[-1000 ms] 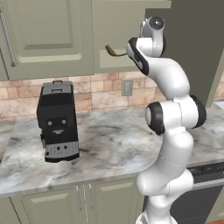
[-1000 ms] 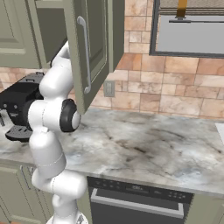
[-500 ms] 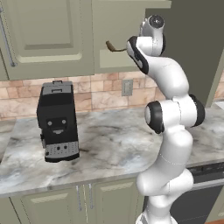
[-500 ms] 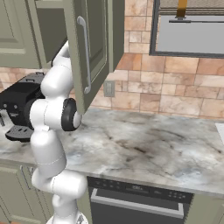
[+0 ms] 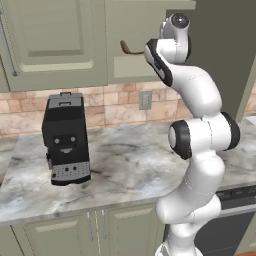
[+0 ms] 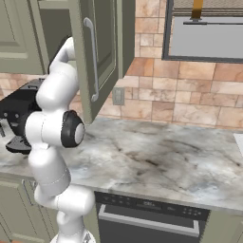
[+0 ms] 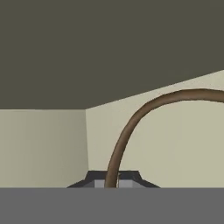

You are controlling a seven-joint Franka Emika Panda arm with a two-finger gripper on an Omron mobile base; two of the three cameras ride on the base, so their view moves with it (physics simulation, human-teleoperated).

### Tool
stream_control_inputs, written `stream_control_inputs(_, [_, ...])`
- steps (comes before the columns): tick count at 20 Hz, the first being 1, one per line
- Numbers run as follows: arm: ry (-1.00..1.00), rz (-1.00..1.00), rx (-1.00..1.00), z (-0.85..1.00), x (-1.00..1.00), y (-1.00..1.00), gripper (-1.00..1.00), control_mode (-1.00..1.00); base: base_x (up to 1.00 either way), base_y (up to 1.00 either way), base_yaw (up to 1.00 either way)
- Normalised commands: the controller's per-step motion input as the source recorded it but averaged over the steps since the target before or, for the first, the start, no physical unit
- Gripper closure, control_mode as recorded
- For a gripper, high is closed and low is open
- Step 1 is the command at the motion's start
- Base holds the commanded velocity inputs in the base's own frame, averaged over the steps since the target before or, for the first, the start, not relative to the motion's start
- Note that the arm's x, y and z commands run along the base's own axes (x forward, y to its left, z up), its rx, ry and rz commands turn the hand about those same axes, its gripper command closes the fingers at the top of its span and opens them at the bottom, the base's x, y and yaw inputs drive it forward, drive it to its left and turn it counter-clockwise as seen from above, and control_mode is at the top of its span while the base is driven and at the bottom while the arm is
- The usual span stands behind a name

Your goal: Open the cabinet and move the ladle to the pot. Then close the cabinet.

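The cabinet (image 6: 107,42) hangs with its door swung open toward me, its long silver bar handle (image 6: 93,60) facing the right base camera. My arm reaches up into it. In the hand view my gripper (image 7: 112,183) is shut on the ladle (image 7: 131,127), whose thin brown curved handle rises from between the fingertips and arcs to the right in front of the pale inner walls. From the left base camera the ladle (image 5: 126,48) pokes out to the left of my hand, inside the cabinet (image 5: 135,60). The pot is out of view.
A black coffee machine (image 5: 65,137) stands on the marble counter (image 5: 130,165) at the left, below my hand. A wall outlet (image 5: 145,100) sits on the tiled backsplash. A window (image 6: 209,28) is at the upper right, and a dark appliance front (image 6: 147,220) is under the counter.
The jaws have closed on the ladle's handle. The end of the ladle stands slightly higher than a second ago. The arm has barely moved.
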Motion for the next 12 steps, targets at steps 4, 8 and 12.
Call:
stream_control_inputs(4, [-0.01,0.00,0.00,0.03,-0.84,0.01,1.00,-1.00,0.00,0.00,0.00])
stream_control_inputs(8, [-0.02,0.00,0.00,0.01,-0.98,0.00,1.00,-1.00,0.00,0.00,0.00])
stream_control_inputs(12, [-0.05,0.00,0.00,0.00,-1.00,0.06,1.00,-1.00,0.00,0.00,0.00])
